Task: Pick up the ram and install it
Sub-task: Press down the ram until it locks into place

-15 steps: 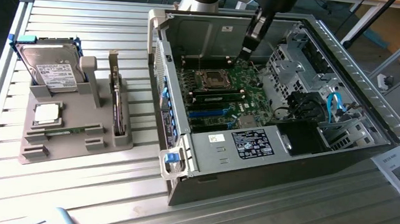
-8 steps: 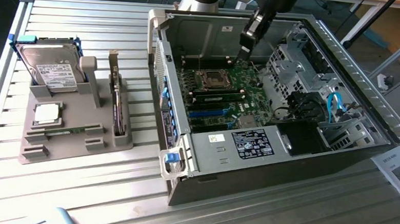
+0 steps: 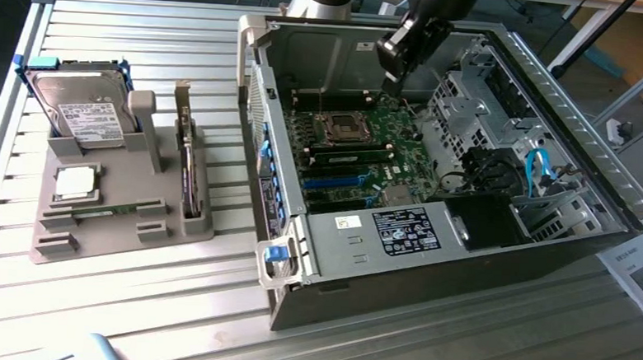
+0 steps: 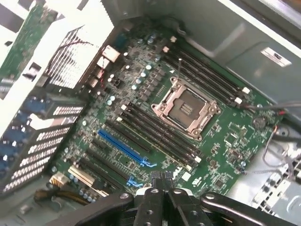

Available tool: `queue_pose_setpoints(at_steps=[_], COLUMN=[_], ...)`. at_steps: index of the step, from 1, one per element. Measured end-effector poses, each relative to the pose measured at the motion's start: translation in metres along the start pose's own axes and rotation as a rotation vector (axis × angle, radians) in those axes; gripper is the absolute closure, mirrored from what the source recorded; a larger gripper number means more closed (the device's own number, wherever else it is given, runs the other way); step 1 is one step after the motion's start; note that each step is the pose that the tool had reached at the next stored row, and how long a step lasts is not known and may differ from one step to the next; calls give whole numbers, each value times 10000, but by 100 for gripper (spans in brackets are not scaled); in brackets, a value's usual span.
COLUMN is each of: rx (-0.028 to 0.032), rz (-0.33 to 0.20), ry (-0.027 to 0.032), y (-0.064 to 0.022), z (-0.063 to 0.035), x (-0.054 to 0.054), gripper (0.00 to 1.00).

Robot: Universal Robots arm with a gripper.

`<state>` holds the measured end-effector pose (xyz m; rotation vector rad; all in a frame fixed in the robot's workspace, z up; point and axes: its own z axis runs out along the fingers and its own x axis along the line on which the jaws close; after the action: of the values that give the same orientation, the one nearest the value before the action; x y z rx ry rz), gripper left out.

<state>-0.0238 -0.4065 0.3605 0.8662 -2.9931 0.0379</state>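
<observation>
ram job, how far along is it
Done: nothing that shows. A ram lies in the grey holder. In hand: nothing. The end effector is shut with no stick in it, over the motherboard. Left: the pick-up and seating it in a slot.

We see a ribbed metal table (image 3: 128, 302) under bright, even light; behind it stands what may be a wooden desk (image 3: 637, 40) on slanted legs.

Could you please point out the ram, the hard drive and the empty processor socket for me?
ram (image 3: 351, 158): exterior view, middle of the green stick.
hard drive (image 3: 83, 114): exterior view, its white label.
processor socket (image 4: 184, 107): wrist view, the socket's dark centre.
</observation>
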Motion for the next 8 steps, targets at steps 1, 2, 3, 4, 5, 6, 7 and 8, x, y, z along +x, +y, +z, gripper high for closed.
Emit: queue_pose_setpoints(at_steps=[1,2,3,4,5,6,7,8], rx=[-6,-12,-21,-27,-34,-40,-48,-53], rz=[180,380,664,872,1078,1284,1521,1704], ry=[3,7,11,14,18,21,25,28], y=[0,0,0,0,0,0,0,0], z=[0,0,0,0,0,0,0,0], x=[0,0,0,0,0,0,0,0], gripper=[89,89,89,89,89,89,89,89])
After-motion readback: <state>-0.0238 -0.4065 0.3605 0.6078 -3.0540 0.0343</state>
